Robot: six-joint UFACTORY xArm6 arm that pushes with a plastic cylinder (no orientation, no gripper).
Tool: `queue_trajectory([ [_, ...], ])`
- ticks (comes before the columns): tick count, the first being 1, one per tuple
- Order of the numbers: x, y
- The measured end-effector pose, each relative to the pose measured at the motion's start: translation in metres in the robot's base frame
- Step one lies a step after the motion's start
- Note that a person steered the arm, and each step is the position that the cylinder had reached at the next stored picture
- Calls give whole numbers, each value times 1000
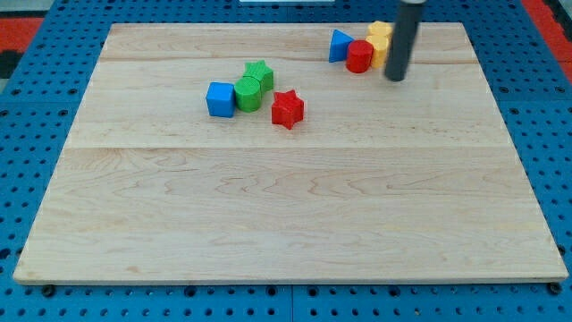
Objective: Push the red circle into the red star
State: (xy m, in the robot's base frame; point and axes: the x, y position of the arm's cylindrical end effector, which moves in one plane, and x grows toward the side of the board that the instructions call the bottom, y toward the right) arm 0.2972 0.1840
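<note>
No brand, label or writing legible anywhere in shot.

Red circle (359,56), a short cylinder, sits near the wooden board's (286,206) top edge, toward the view's right. My tip (395,78), the lower end of a straight dark rod w/ no jaws to open or close, holds nothing; it stands just right of the red circle and slightly below it, w/ a narrow gap between. Contact w/ anything can't be told from this angle. The rod's upper part is cut off by the frame's top.

Blue triangle (339,46) touches the red circle on its left. Two yellow blocks crowd the red circle's right: one (377,49) pressed against it, another (381,32) just above that. The rod hides part of both, so their shapes are hard to make out.

Red star (287,109) lies well apart from the red circle, down and to the left. Further left of the star, a cluster: green cylinder (248,93), green star (259,73) touching it from above, blue cube (220,99) touching it on the left. A small gap separates red star from green cylinder.

Surface: pale wood planks w/ visible grain and seams. Board rests on a blue perforated base (36,134). Red patches (22,22) show at the view's top corners, cropped.
</note>
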Motion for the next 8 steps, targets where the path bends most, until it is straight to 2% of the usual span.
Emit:
queue_trajectory([
  [2, -55, 22],
  [3, -105, 12],
  [4, -105, -14],
  [5, -105, -82],
  [6, -98, -96],
  [7, -87, -67],
  [8, -62, -102],
])
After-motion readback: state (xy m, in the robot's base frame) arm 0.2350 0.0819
